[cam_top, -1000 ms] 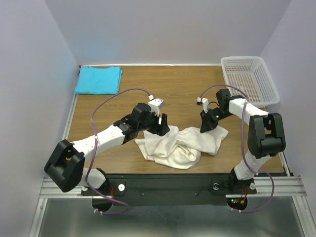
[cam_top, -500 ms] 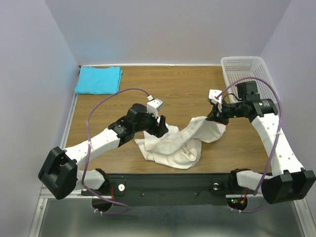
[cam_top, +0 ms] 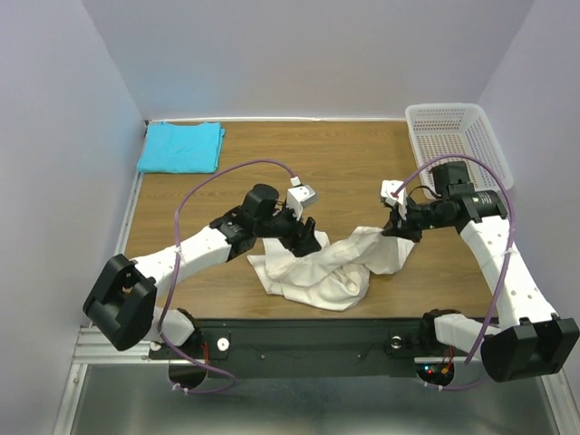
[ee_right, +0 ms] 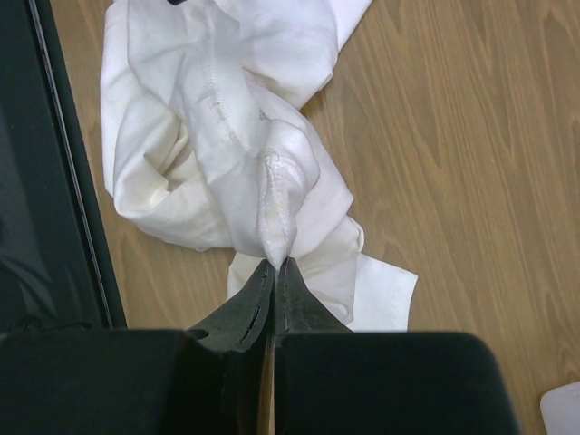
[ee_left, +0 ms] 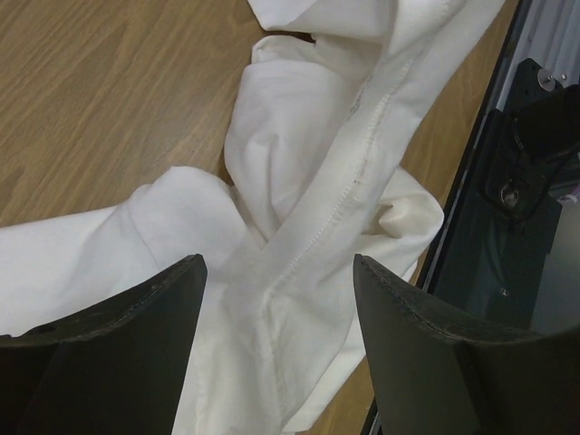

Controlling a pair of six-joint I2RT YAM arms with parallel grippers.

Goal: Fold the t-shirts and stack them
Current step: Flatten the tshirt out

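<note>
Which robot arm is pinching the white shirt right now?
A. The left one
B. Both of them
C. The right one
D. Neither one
C: the right gripper has its jaws shut on a fold of the white shirt, while the left gripper is open above the cloth.

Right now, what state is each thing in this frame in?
cream-white t-shirt, crumpled, one fold pinched up
turquoise t-shirt, folded flat at far left corner
left tool, open above the cream-white t-shirt
right tool, shut on the cream-white t-shirt
basket, upright, far right corner
</note>
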